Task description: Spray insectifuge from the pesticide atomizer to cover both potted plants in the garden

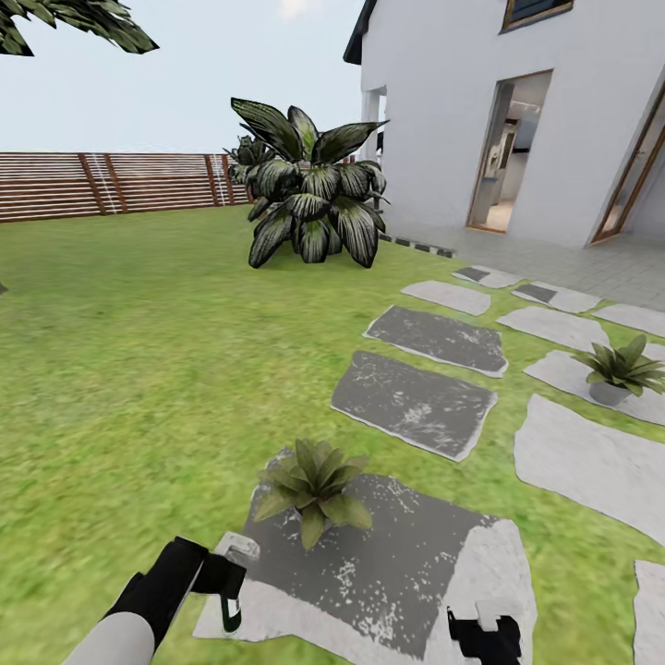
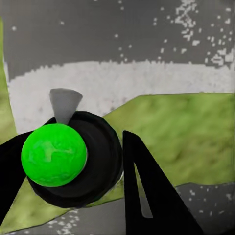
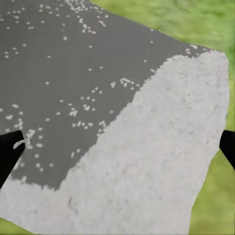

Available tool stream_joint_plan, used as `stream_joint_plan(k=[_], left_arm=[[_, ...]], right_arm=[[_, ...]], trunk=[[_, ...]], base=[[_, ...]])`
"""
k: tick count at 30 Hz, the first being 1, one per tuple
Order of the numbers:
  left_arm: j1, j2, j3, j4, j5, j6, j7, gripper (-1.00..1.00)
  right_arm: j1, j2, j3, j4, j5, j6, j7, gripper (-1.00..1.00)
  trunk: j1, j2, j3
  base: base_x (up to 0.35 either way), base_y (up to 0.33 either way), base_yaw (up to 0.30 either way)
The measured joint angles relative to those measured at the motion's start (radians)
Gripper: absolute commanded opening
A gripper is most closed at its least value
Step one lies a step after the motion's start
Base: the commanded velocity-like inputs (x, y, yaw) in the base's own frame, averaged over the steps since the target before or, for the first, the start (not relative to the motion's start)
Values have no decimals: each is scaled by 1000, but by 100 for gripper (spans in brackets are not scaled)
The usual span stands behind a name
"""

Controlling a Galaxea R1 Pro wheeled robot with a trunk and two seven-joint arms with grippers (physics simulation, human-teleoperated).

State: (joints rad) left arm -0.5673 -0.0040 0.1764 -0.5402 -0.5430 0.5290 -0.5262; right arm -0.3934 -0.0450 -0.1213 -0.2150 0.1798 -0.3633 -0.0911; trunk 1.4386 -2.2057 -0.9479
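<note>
My left gripper (image 1: pixel 228 574) is shut on the pesticide atomizer (image 1: pixel 230 610), a dark green bottle with a white spray head, held low over the corner of a stepping stone. In the left wrist view the atomizer (image 2: pixel 54 154) shows as a bright green round body in a black ring with a grey nozzle, between the black fingers (image 2: pixel 147 196). One potted plant (image 1: pixel 312 485) stands on that stone just beyond the nozzle. The other potted plant (image 1: pixel 621 369) sits on a pale stone at the far right. My right gripper (image 1: pixel 485 633) hangs open over the same stone (image 3: pixel 117 147).
Grey and pale stepping stones (image 1: pixel 416 402) run away to the right across the lawn. A big dark striped shrub (image 1: pixel 309 199) stands ahead. A slat fence (image 1: pixel 111 183) closes the left. The white house (image 1: pixel 517 120) with an open doorway is at the right.
</note>
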Motion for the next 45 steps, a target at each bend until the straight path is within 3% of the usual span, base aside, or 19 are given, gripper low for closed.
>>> stream_joint_plan(k=[32, 37, 40, 45], left_arm=[[0, 3, -12, 2, -6, 3, 8, -100], [0, 6, -10, 1, -78, 10, 9, -100], [0, 5, -7, 0, -98, 20, 10, -100], [0, 1, -3, 8, -102, 23, 128, -100]], right_arm=[[0, 0, 1, 23, 0, -2, -2, 100], [0, 1, 1, 22, 0, -2, -2, 100], [0, 1, 1, 22, 0, -2, -2, 100], [0, 2, 1, 23, 0, -2, -2, 100]], trunk=[[1, 0, 0], [1, 0, 0], [1, 0, 0], [1, 0, 0]], base=[[57, -34, 0], [2, -2, 157], [0, 0, 259], [0, 0, 117]])
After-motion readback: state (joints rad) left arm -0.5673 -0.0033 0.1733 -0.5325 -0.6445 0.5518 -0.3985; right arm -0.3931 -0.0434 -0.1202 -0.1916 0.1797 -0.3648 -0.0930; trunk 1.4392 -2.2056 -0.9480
